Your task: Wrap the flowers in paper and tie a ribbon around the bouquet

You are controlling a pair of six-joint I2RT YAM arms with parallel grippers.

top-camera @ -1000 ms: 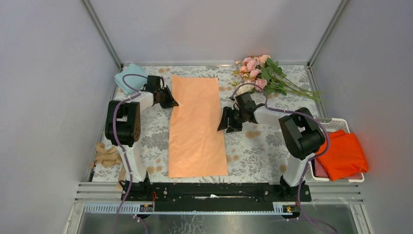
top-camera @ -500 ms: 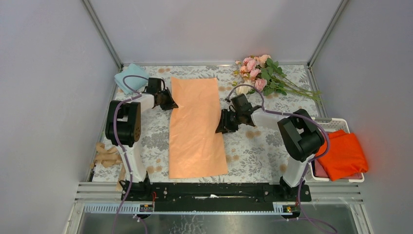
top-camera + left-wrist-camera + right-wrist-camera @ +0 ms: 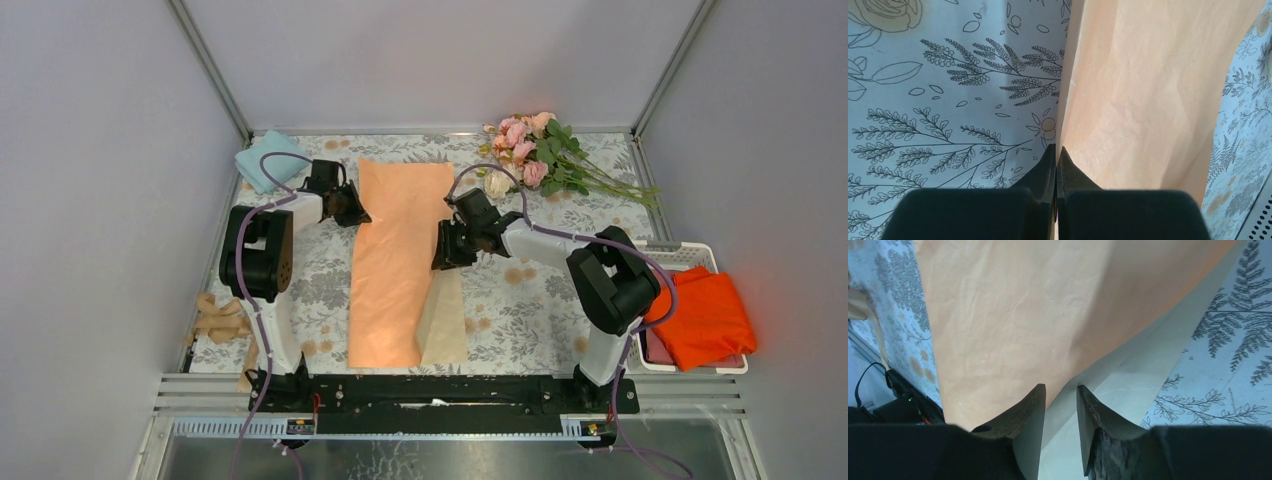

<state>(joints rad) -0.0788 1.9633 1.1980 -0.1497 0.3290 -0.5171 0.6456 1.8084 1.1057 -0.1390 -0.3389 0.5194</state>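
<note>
While paper (image 3: 395,250) lies long axis near-to-far between arms: left gripper (image 3: 1055,148) jaws pressed together on left edge; right gripper (image 3: 1060,386) jaws narrowed on right edge, edge raised, pale second sheet showing beneath. Flowers (image 3: 527,142) far right, off paper; right arm nearer.

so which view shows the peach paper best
Top external: the whole peach-orange crinkly paper sheet shows, right edge lifted, pale second sheet beneath exposed. The left wrist shows only a stretch of the peach sheet with both side edges, the right wrist only a broad part.

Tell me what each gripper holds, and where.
Only the left gripper holds the paper: it pinches its left edge; the right gripper's jaws are apart at its raised right edge.
</note>
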